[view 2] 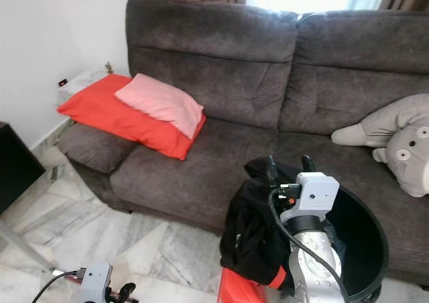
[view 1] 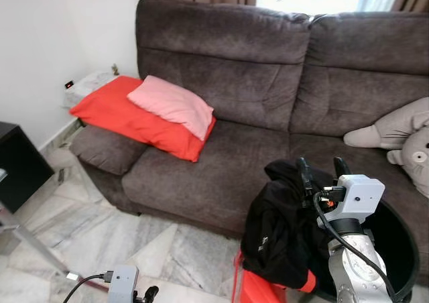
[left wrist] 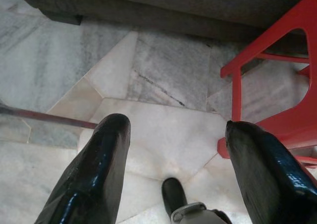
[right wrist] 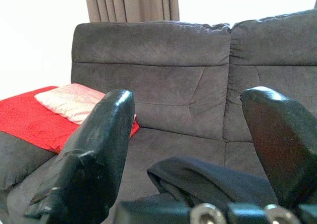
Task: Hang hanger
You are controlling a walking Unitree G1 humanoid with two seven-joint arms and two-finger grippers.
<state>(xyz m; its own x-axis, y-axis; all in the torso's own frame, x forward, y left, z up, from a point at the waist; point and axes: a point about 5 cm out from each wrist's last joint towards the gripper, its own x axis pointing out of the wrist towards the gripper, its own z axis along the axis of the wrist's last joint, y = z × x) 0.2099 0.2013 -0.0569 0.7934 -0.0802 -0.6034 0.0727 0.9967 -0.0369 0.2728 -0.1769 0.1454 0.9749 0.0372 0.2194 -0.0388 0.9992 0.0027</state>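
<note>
Right gripper (view 1: 324, 171) was raised above the black bin (view 1: 395, 246), fingers spread, nothing between them. Black garment (view 1: 285, 226) draped over the red stool, just below the fingers; any hanger couldn't be made out. Left gripper (left wrist: 173, 154) hung low over the marble floor (left wrist: 163, 85), fingers apart, beside a red stool (left wrist: 277, 85).

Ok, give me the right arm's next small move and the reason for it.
Probably lower the right claw a little onto the black garment and close on its top fold. The claw is open and hovers just above the cloth, which drapes over the red stool in front of the sofa. No hanger can be made out yet. The left claw hangs idle over the floor.
</note>
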